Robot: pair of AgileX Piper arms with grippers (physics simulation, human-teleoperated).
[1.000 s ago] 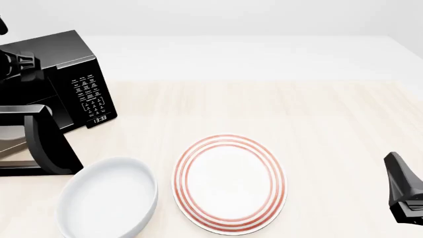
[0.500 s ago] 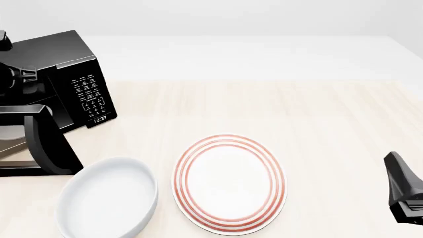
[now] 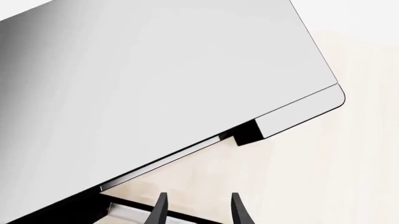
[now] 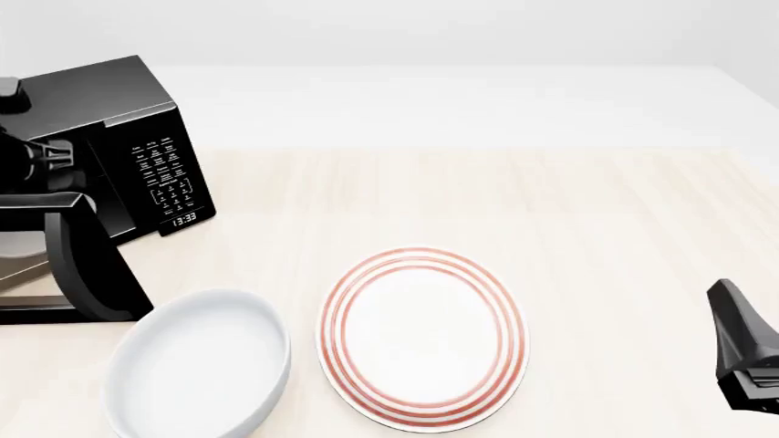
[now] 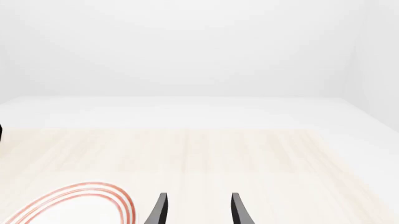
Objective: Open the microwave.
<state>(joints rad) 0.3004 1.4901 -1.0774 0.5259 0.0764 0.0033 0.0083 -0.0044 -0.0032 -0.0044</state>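
Black microwave [image 4: 116, 146] sits at the worktop's [image 4: 512, 201] far left, its door [image 4: 73, 265] already swung out; your left fingers [image 3: 198, 210] hang spread and empty in front of it, the right fingers [image 5: 198, 210] likewise over bare table, so a careless sweep could knock the door shut or hit the white bowl [image 4: 195, 374].

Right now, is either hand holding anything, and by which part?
Nothing is held. The left hand is open in front of the microwave; the right hand is open over bare table.
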